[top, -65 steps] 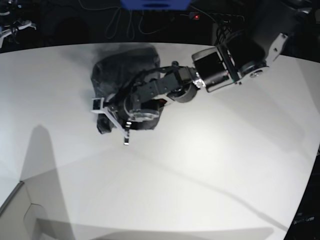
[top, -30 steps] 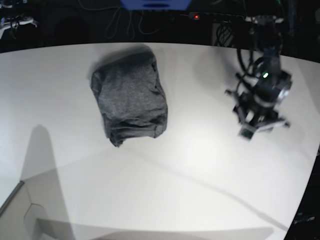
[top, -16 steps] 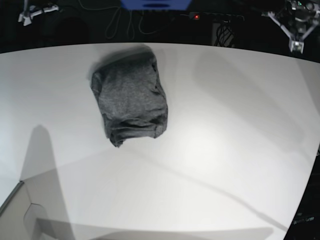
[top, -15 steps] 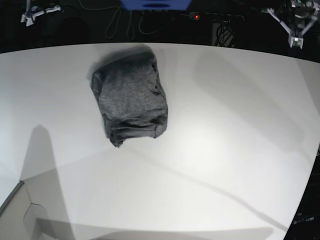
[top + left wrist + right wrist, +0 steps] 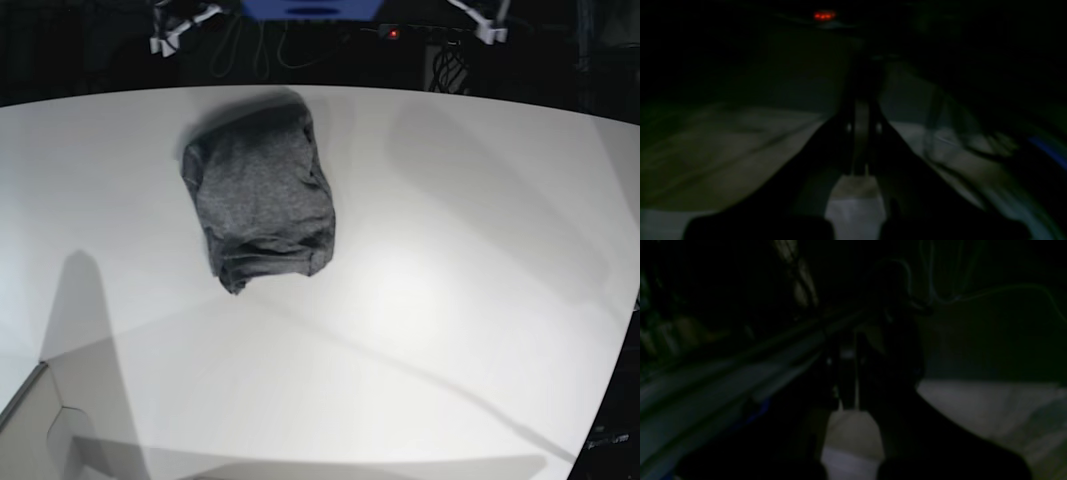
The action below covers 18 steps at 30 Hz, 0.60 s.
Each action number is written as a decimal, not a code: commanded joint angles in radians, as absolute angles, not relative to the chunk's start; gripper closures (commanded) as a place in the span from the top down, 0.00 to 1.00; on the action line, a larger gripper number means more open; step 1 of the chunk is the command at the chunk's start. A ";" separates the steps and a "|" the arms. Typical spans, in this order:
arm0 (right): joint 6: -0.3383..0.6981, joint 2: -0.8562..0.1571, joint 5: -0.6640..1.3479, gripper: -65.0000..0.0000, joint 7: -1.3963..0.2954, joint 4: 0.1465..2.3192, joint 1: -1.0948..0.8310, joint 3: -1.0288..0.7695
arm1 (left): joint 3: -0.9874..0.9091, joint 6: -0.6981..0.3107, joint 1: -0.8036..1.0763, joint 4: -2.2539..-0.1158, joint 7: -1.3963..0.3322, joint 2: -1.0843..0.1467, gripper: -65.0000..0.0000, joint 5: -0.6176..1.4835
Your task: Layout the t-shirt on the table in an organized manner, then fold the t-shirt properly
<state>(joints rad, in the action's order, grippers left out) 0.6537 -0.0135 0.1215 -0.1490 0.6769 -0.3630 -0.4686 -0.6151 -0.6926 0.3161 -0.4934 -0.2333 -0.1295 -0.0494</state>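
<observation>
The t-shirt (image 5: 262, 195) lies as a compact dark grey folded bundle on the white table (image 5: 450, 280), left of centre and towards the far edge. Both grippers are pulled back over the dark area behind the table, far from the shirt. My left gripper (image 5: 488, 33) is at the top right and my right gripper (image 5: 160, 44) at the top left. The dim left wrist view shows the left gripper (image 5: 862, 133) with its jaws close together and nothing in them. The right wrist view shows the right gripper (image 5: 848, 373) the same way.
The table's curved far edge runs across the top of the base view. Behind it are cables, a blue object (image 5: 310, 8) and a red light (image 5: 393, 33). A pale box corner (image 5: 40, 430) sits at the bottom left.
My left arm lifted off the shirt, swung right and pulled back behind the table. Both grippers have since moved inward along the top edge. The shirt has not moved.
</observation>
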 commanded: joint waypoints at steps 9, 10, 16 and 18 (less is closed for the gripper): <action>0.202 -0.068 0.119 0.00 0.430 0.142 -0.294 -0.081 | -0.272 -0.303 0.213 -0.128 0.206 -0.122 0.00 -0.039; 0.142 -0.068 0.119 0.00 0.440 0.142 -0.294 -0.044 | -0.252 -0.274 0.199 -0.130 0.206 -0.120 0.00 -0.038; -0.114 -0.096 0.119 0.00 0.438 0.140 -0.271 0.143 | -0.232 -0.231 0.142 -0.133 0.120 -0.116 0.00 -0.042; -0.145 -0.119 0.124 0.00 0.437 0.139 -0.262 0.170 | -0.232 -0.231 0.133 -0.139 0.085 -0.116 0.00 -0.044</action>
